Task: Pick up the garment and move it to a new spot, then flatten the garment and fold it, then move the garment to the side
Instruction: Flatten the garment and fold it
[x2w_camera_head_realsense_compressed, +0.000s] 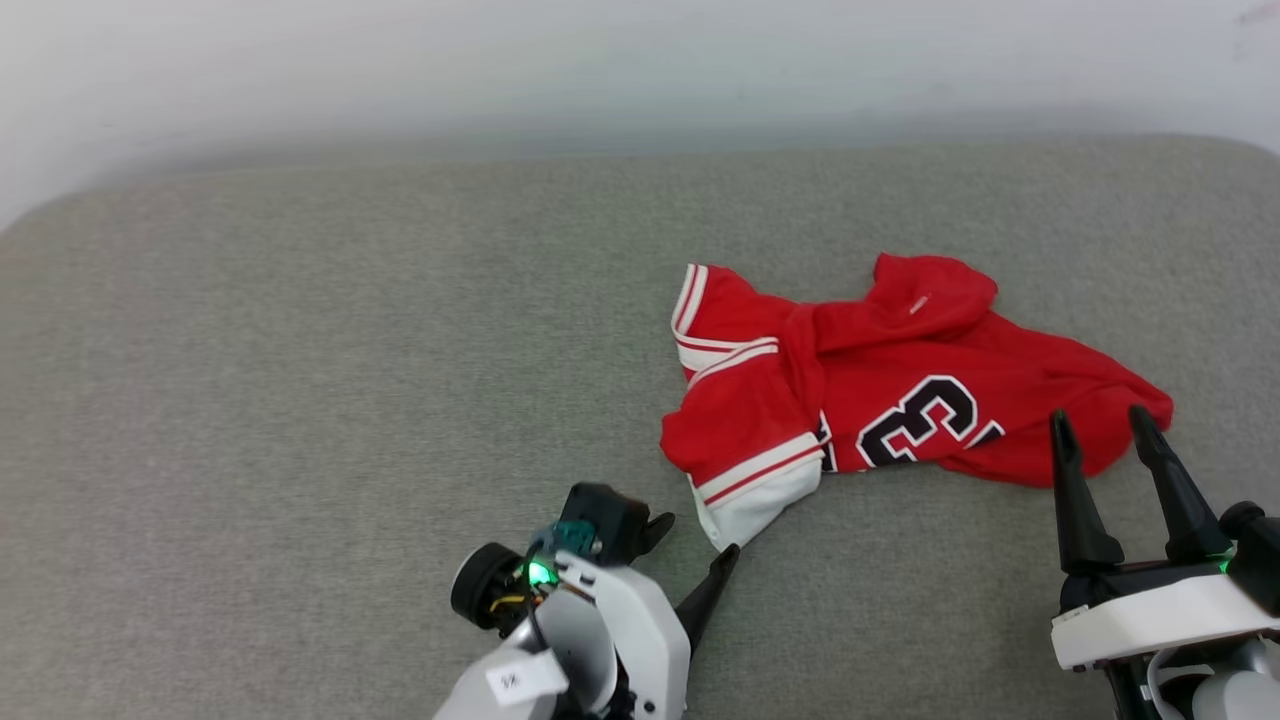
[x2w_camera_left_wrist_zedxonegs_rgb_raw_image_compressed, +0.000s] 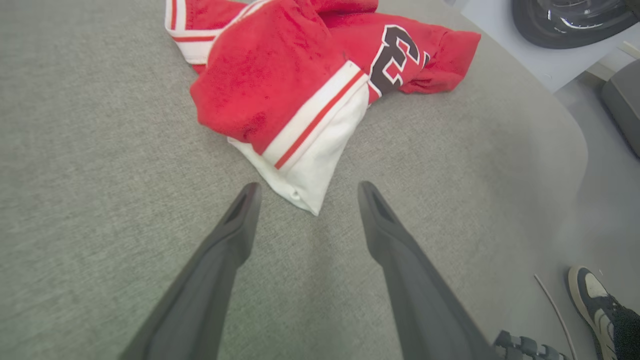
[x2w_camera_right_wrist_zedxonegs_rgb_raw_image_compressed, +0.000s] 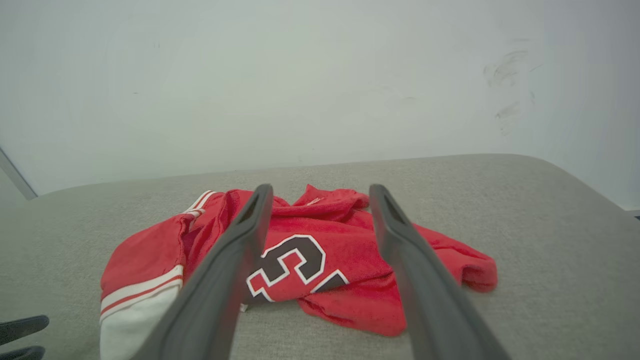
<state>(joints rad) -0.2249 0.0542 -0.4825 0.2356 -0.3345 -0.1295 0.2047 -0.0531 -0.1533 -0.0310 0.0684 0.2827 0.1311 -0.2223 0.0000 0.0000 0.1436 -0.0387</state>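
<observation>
The garment (x2w_camera_head_realsense_compressed: 900, 390), a red jersey with white striped trim, lies crumpled on the grey cushion, right of centre, with a black "3" facing up. My left gripper (x2w_camera_head_realsense_compressed: 692, 545) is open just in front of its near sleeve (x2w_camera_head_realsense_compressed: 750, 505). In the left wrist view the sleeve's tip (x2w_camera_left_wrist_zedxonegs_rgb_raw_image_compressed: 305, 170) reaches in between the spread fingers of the left gripper (x2w_camera_left_wrist_zedxonegs_rgb_raw_image_compressed: 307, 187). My right gripper (x2w_camera_head_realsense_compressed: 1098, 420) is open at the garment's right end, holding nothing. In the right wrist view the garment (x2w_camera_right_wrist_zedxonegs_rgb_raw_image_compressed: 310, 265) shows between the right gripper's (x2w_camera_right_wrist_zedxonegs_rgb_raw_image_compressed: 320, 189) parted fingers.
The grey upholstered surface (x2w_camera_head_realsense_compressed: 300, 400) stretches wide to the left of the garment and ends at a white wall (x2w_camera_head_realsense_compressed: 600, 60). In the left wrist view its rounded edge (x2w_camera_left_wrist_zedxonegs_rgb_raw_image_compressed: 575, 140) drops to the floor, where a person's shoe (x2w_camera_left_wrist_zedxonegs_rgb_raw_image_compressed: 600, 305) stands.
</observation>
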